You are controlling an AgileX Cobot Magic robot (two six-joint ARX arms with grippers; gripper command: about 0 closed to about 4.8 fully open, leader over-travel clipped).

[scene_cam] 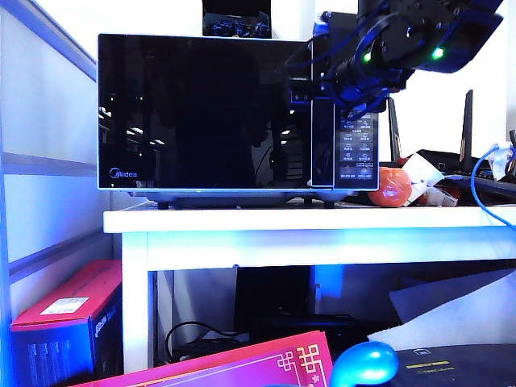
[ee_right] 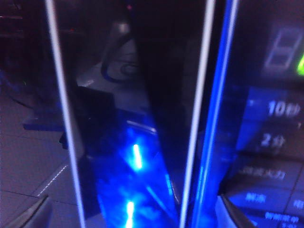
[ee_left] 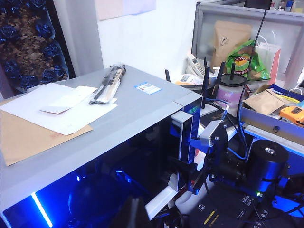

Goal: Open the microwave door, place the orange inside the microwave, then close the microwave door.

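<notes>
microwave door [scene_cam: 205, 113] shut, upper left; orange [scene_cam: 394, 187] right of centre on table [scene_cam: 322, 219].
right gripper [scene_cam: 355, 90] spread wide at handle strip [scene_cam: 301, 121]; left gripper unseen. fingers may slip off glass.

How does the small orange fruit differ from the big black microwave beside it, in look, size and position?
The small round orange-red fruit is far smaller than the big black boxy microwave. The fruit is round and bright; the microwave is box-shaped, dark and glossy. The fruit lies outside, at the microwave's control-panel side, its door shut. Both rest on the white table.
</notes>
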